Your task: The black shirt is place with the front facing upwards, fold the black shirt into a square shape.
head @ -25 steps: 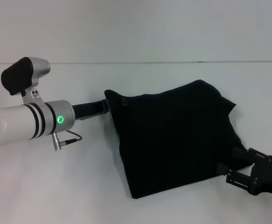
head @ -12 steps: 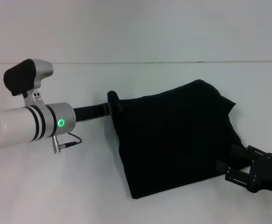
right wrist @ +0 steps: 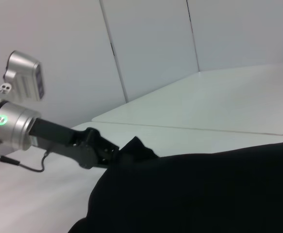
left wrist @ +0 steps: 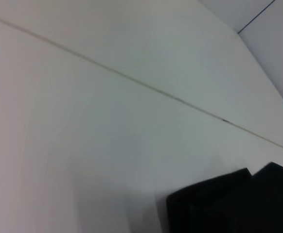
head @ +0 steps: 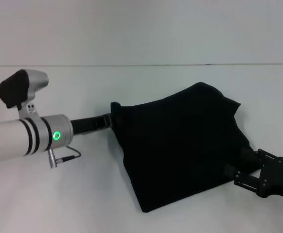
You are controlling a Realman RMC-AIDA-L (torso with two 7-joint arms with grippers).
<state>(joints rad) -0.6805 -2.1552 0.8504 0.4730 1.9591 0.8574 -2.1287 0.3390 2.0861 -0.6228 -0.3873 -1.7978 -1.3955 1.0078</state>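
Pinching opposite edges, left claw [head: 113,116] and right claw [head: 238,171] grip the black shirt [head: 180,145].

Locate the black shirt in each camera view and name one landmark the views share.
Head view: the black shirt fills the centre and right, held between both arms.
Left wrist view: only a dark corner shows, at the lower edge.
Right wrist view: it spreads across the lower half.
Shared landmark: the left gripper at the shirt's corner, seen in head and right wrist views.
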